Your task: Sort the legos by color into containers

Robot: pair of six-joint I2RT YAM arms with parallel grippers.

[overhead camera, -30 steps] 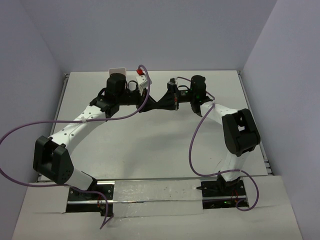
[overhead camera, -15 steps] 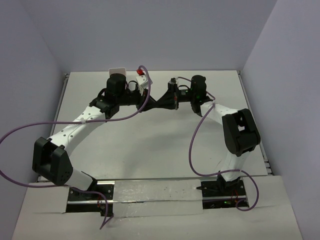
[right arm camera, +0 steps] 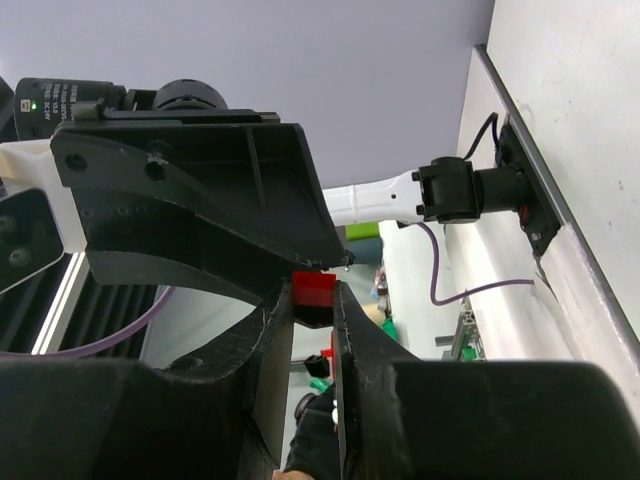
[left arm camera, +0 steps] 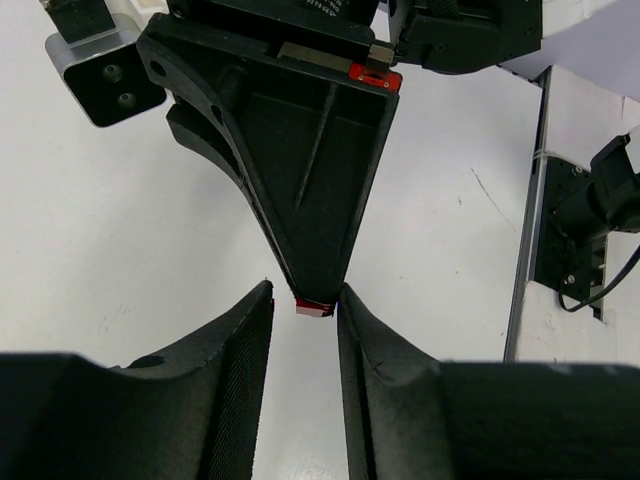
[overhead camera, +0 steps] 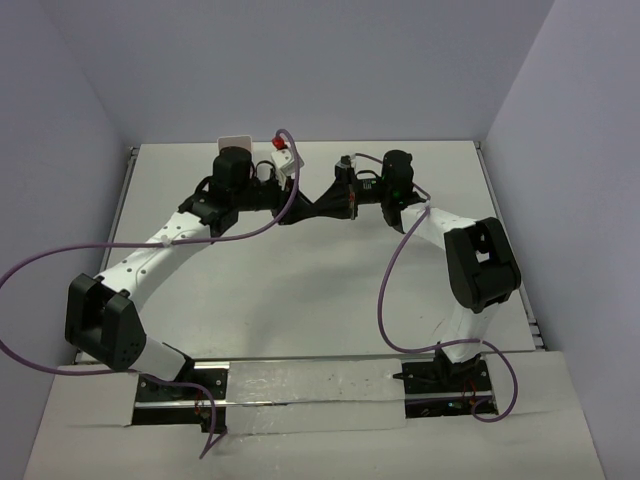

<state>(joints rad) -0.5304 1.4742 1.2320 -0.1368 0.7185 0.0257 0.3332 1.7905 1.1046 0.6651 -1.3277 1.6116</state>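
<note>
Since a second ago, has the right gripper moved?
No. In the top view the right gripper, shut on a red lego, sits at the same spot below the table's far edge, tip to tip with the left gripper.

Soft, even overhead light leaves the white table [overhead camera: 300, 290] bright, almost washed out beyond the left gripper [left arm camera: 305, 295], with only faint shadows beneath it. The red lego [right arm camera: 313, 288] at the right gripper [right arm camera: 313, 305] fingertips looks crisp. The fingers nearest the lens look dark and stretched.

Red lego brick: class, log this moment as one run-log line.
right claw: shut on red lego brick | left claw: open, flanking that brick | location: over far table centre
</note>
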